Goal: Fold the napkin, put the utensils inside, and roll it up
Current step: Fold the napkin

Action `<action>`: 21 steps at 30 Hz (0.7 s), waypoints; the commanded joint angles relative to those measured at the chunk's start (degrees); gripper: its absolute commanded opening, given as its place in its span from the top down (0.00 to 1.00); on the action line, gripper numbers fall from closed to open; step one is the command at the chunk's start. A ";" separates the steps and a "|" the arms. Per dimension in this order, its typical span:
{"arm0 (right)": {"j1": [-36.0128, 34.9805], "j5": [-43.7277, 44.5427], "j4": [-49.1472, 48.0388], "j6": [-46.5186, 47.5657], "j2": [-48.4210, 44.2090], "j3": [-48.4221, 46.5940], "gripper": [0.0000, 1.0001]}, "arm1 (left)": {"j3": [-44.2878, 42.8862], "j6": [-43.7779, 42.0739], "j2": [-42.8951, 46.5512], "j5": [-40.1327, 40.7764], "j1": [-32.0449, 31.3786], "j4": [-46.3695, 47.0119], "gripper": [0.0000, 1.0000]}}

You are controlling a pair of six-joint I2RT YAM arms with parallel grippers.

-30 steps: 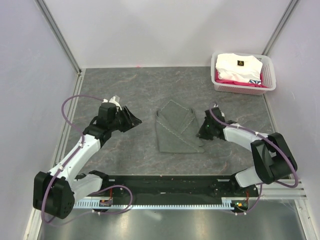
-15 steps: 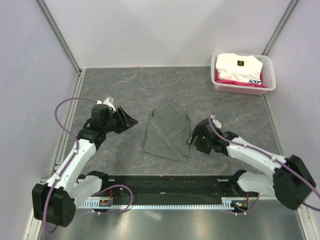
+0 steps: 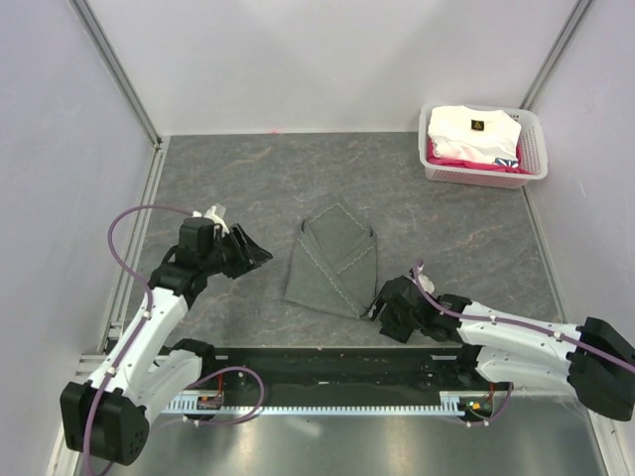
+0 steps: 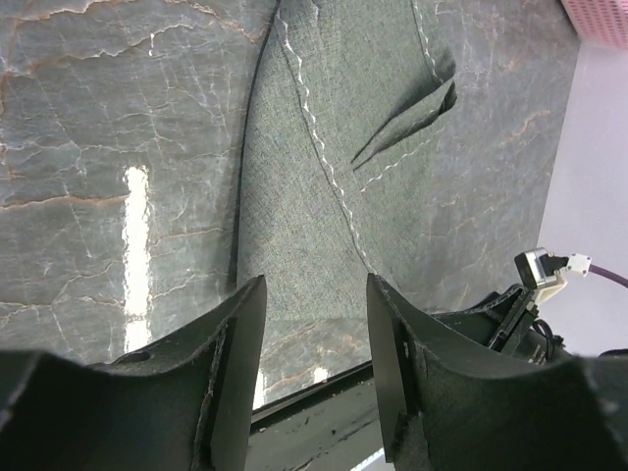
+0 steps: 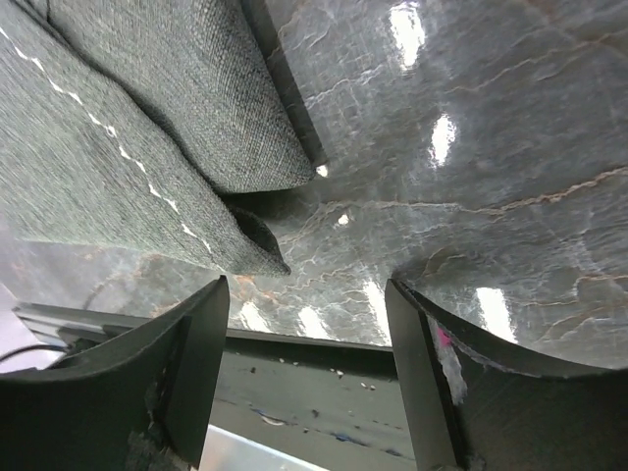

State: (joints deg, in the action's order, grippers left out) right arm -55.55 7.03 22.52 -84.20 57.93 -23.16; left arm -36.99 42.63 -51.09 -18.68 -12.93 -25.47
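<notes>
The napkin (image 3: pixel 332 263) lies folded on the grey table, a grey-green cloth with a pale stitched hem, layers overlapping. It shows in the left wrist view as the napkin (image 4: pixel 343 147) and in the right wrist view as the napkin (image 5: pixel 128 128). My left gripper (image 3: pixel 256 254) stands open just left of the cloth, nothing between its jaws; from the wrist, the left gripper (image 4: pixel 316 294) is empty. My right gripper (image 3: pixel 381 307) is open and empty off the cloth's near right corner; from the wrist, the right gripper (image 5: pixel 306 289) is apart from it. The utensils are out of view.
A pink-and-white basket (image 3: pixel 536 169) at the back right holds a folded white garment (image 3: pixel 474 129) with a small dark logo. The black base rail (image 3: pixel 337 359) runs along the near edge, close under the right gripper. White walls enclose the table.
The right gripper has opened, let go of the napkin and drawn back toward the near edge. The napkin ended up shifted left. The left arm pulled back slightly.
</notes>
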 commanded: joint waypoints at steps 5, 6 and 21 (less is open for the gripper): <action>-1.40 4.14 -3.43 -7.64 -1.42 2.24 0.28 | 0.96 -1.59 2.31 -1.80 0.27 -1.42 0.47; -1.40 3.70 -4.67 -7.82 -0.98 2.50 0.30 | 1.04 -1.41 2.31 -1.80 0.27 -1.59 0.47; -1.49 2.46 -10.30 -9.22 4.12 4.52 0.48 | 3.24 -0.01 6.88 -1.01 0.18 -3.27 0.48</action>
State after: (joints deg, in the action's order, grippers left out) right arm -56.58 8.88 13.23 -91.74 61.47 -20.67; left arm -34.28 42.63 -45.45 -19.57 -12.93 -27.88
